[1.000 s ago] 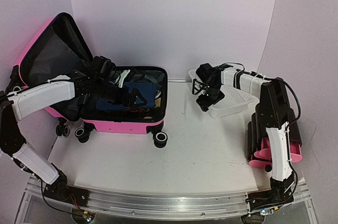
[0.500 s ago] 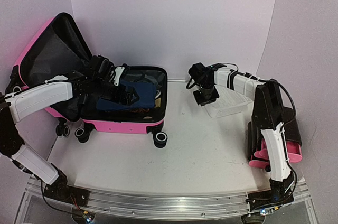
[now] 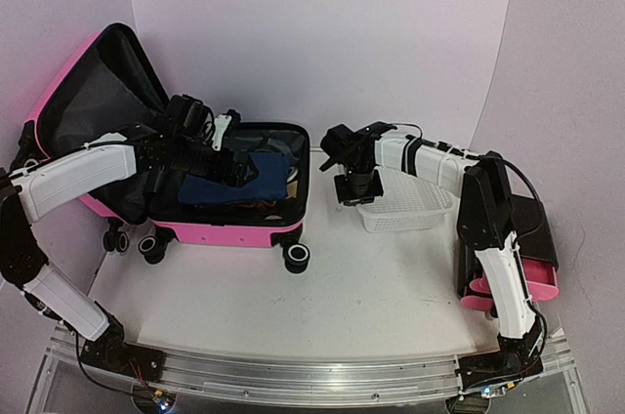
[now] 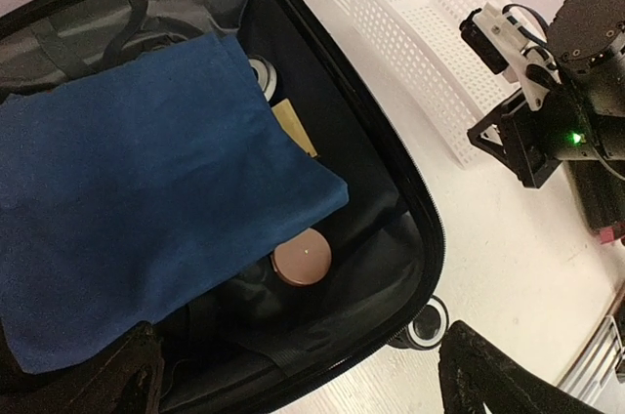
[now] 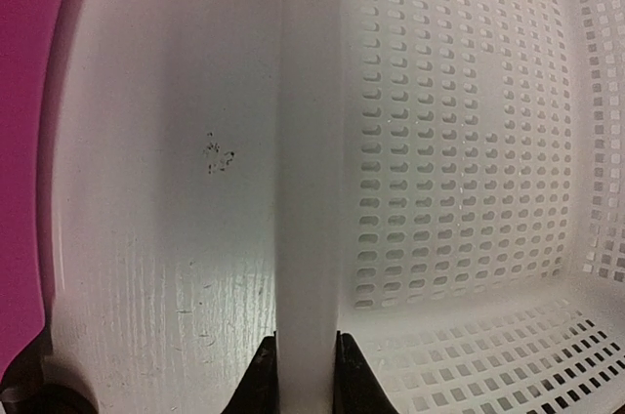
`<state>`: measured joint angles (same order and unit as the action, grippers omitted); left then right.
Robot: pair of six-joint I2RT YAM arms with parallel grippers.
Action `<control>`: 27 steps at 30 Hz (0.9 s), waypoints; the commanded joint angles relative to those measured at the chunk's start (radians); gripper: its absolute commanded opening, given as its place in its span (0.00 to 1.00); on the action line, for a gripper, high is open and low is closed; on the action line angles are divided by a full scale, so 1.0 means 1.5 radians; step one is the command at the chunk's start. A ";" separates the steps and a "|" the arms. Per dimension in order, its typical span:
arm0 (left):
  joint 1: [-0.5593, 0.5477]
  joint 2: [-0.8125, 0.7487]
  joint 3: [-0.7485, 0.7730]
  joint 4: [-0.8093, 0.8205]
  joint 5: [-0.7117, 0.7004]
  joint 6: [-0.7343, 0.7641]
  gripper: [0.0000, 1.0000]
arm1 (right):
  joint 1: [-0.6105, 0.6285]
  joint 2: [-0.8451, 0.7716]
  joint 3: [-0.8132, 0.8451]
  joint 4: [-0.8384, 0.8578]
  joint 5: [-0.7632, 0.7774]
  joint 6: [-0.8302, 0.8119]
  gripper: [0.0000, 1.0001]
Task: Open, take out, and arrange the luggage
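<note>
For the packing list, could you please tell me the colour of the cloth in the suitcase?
Dark blue; the cloth shows best from the left wrist.
</note>
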<state>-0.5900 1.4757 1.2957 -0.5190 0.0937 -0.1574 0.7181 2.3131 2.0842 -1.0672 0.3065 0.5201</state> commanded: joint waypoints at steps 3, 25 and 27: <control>0.000 0.051 0.059 0.000 0.057 -0.008 0.99 | 0.045 -0.087 -0.088 -0.009 -0.022 0.121 0.15; -0.001 0.147 0.137 -0.002 0.103 -0.024 0.85 | -0.023 -0.187 -0.241 0.111 -0.238 -0.316 0.07; -0.001 0.147 0.135 -0.002 0.102 -0.020 0.85 | -0.079 -0.185 -0.229 0.101 -0.312 -0.407 0.05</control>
<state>-0.5900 1.7004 1.4597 -0.5404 0.2348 -0.1867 0.7635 2.0823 1.7355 -0.9333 0.1204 0.2729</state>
